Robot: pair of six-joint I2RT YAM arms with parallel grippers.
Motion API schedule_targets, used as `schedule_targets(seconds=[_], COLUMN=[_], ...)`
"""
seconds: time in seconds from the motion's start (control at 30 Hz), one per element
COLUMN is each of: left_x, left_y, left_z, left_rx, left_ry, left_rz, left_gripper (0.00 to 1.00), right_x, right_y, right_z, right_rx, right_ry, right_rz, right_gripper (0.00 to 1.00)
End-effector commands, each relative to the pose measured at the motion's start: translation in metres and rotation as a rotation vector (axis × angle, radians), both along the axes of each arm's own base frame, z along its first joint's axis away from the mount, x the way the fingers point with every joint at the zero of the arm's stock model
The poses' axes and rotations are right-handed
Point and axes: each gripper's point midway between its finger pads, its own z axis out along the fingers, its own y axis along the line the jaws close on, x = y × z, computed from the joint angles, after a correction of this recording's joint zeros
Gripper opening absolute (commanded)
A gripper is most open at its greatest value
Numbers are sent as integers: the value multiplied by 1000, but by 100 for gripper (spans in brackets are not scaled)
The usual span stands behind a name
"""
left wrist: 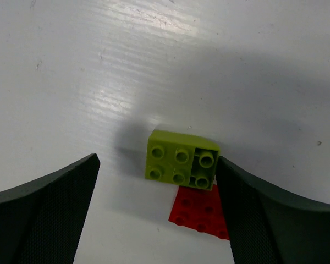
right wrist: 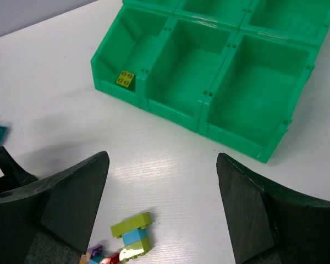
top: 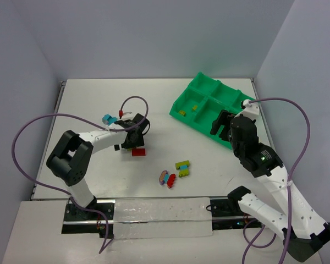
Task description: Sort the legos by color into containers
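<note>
Legos (top: 182, 168) lie scattered on table (top: 88, 99), well apart from green tray (top: 208, 83).

White table (top: 154, 102), pale bluish walls (top: 154, 33)

A lego (right wrist: 125, 78) lies inside the tray (right wrist: 231, 137).

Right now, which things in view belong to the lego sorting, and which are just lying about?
Job: lime-green studded brick, red studded brick, cyan brick, mixed-colour brick cluster, yellow brick inside bright green plastic compartment tray.
Lying about: purple cables, clear plastic strip.
</note>
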Motion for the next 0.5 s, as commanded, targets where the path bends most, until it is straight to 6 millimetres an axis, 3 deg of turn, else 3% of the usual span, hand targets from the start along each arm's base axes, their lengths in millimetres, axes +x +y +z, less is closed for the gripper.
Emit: schedule_targets(seconds=[0.0,0.47], left_x=[14,11], left_y=[-12,-22], left_z=[3,-1], left_rx=[-76,-122], left_ry=[-30,-3], left_rz=[-49,-59], left_gripper=[89,77], right_x=[7,8], right_y=[2,2], right_z=[14,14], right_rx=[17,15], right_ry=[-46,-44], right_rz=[-8,-10], right_gripper=[86,86])
